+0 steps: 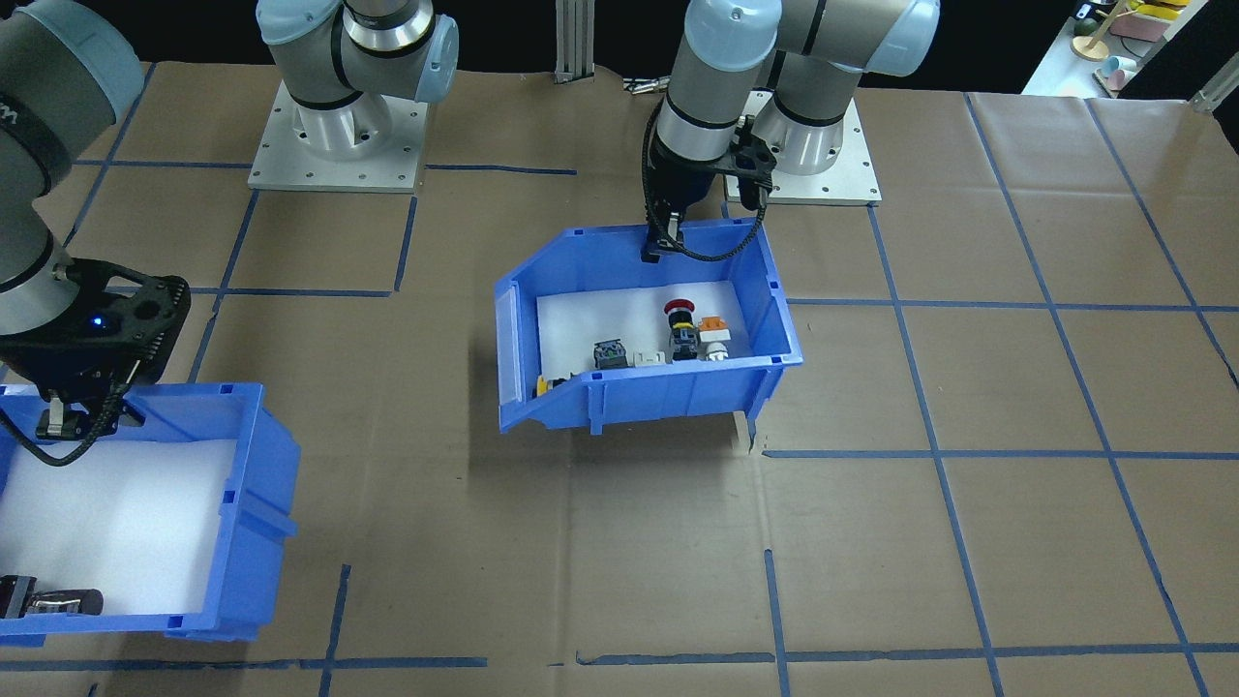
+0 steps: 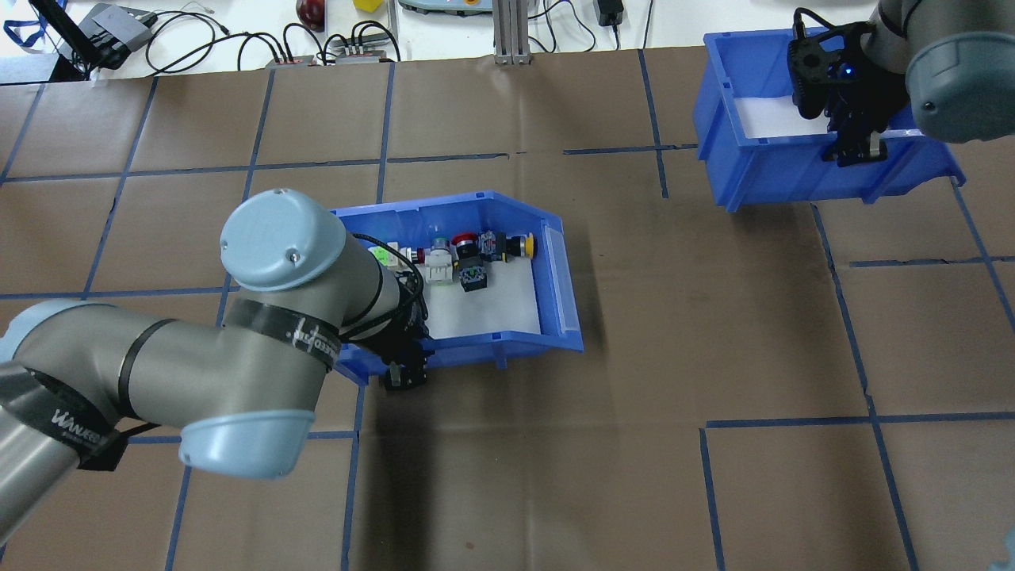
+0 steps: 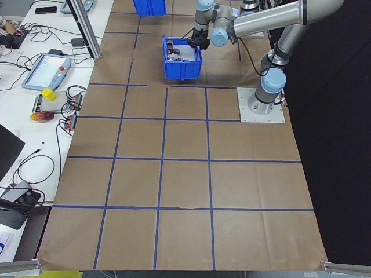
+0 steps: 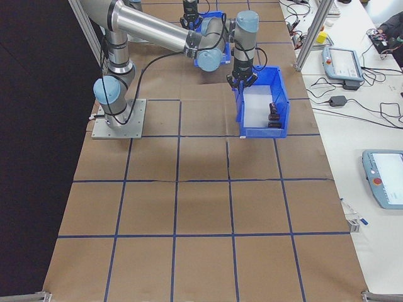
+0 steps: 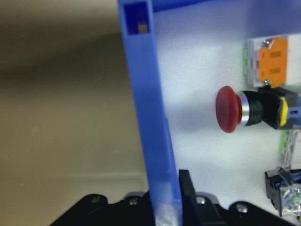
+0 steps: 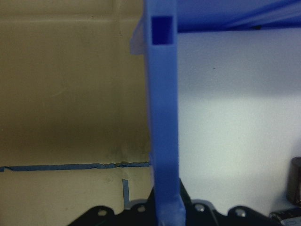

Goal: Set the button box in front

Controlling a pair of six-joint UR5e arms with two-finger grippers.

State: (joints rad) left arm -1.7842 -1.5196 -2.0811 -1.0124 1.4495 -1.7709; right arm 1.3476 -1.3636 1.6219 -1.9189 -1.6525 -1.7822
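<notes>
Black fingers of the left tool [image 1: 655,254] straddle the robot-side wall of the button box [image 1: 678,392], one inside and one outside, clamped on that blue wall; the left wrist view shows the wall running straight down between the fingers. The button box hangs tilted, its robot-side edge raised and its shadow spread on the brown paper below, near the middle of the bench [image 1: 968,542]. On its white liner lies a red mushroom-head switch [image 1: 679,310], with an orange-capped switch [image 1: 713,325] just to the right of it in the front-facing view, a dark block switch [image 1: 609,354] to the left, and a yellow-capped one [image 1: 544,385] by the sloped clear front.

Out toward the bench's right end, the right tool [image 2: 852,151] is closed on the robot-side wall of the second blue bin [image 2: 761,186] in the same manner, the wall passing between its fingers in the right wrist view. That bin holds a white liner and a dark cylinder [image 1: 63,602] at its far side from the robot. Blue tape lines [image 1: 920,387] grid the paper covering. Beyond the bench's far edge in the overhead view lie cables [image 2: 238,40] and small devices
</notes>
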